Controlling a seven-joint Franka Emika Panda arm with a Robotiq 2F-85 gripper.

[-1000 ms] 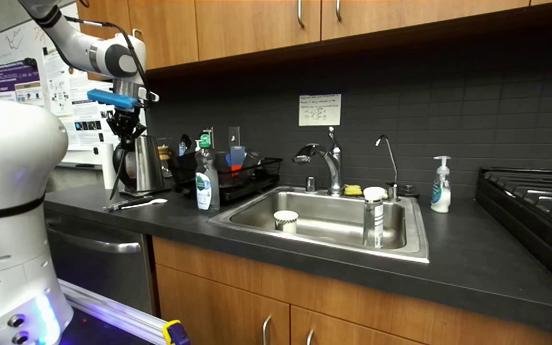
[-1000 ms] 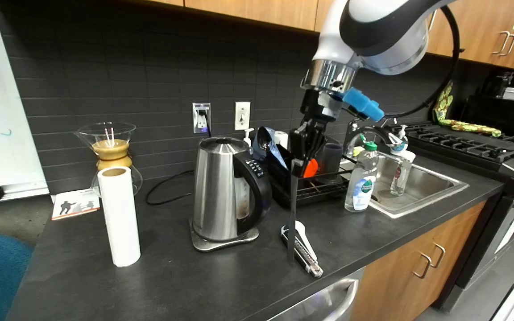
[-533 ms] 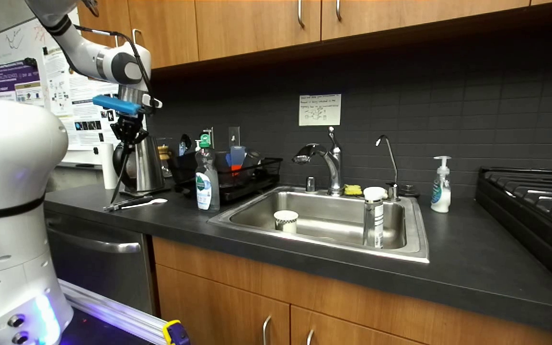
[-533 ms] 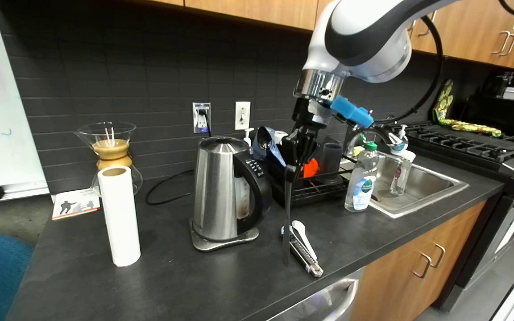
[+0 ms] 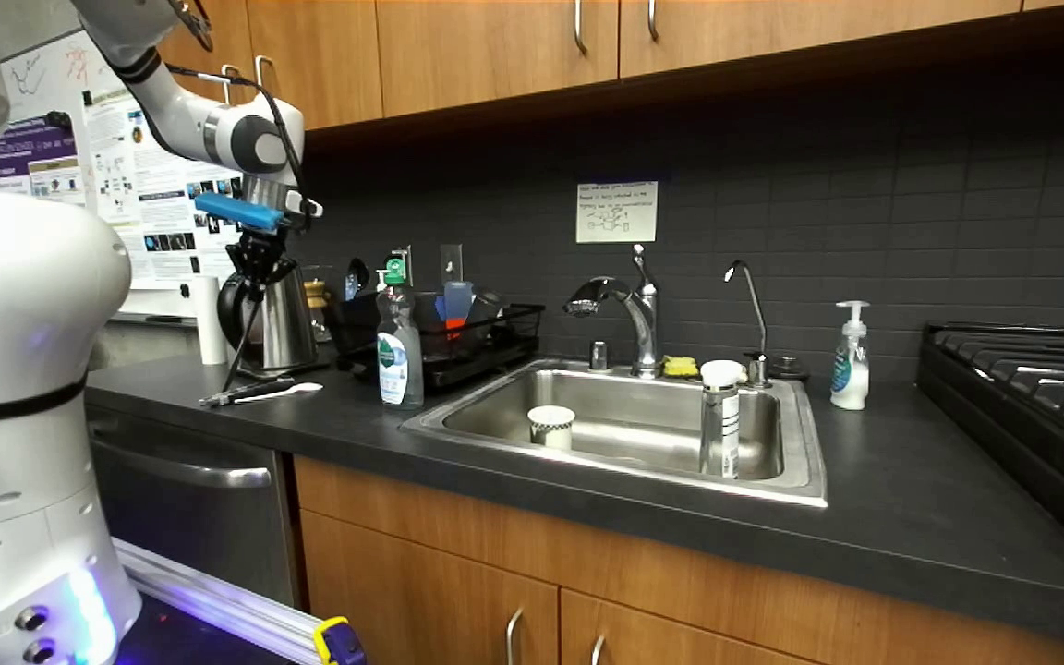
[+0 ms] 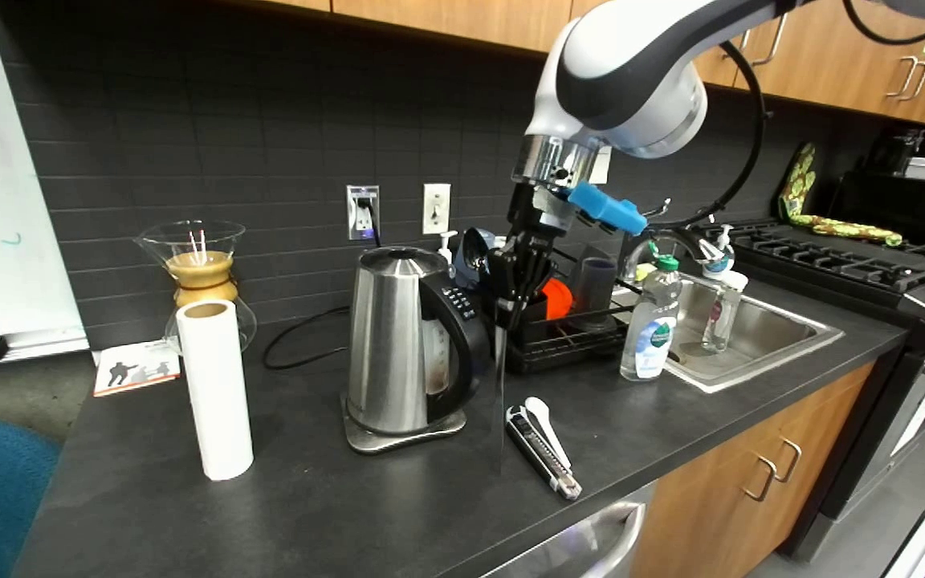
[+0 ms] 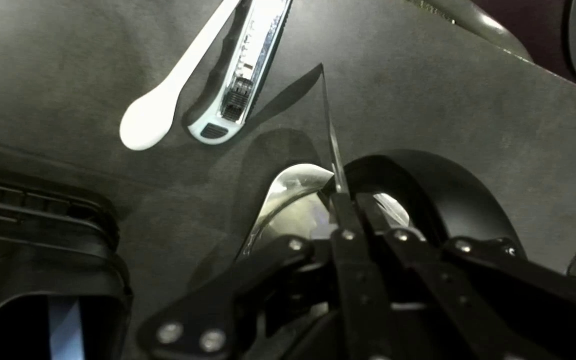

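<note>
My gripper is shut on a long thin knife, whose blade points down toward the dark counter. It also shows in an exterior view and in the wrist view. The knife's handle is hidden between the black fingers. The blade tip is very near the counter; I cannot tell if it touches. A steel kettle with a black handle stands close beside the gripper. A utility knife and a white spoon lie side by side on the counter near the blade.
A black dish rack with dishes stands behind the gripper. A dish soap bottle stands before the sink. A white paper roll and a glass coffee maker stand beyond the kettle. Wooden cabinets hang above.
My gripper and the knife have moved sideways and slightly down: leftward toward the kettle in an exterior view, rightward in an exterior view. The utility knife and spoon have not moved.
</note>
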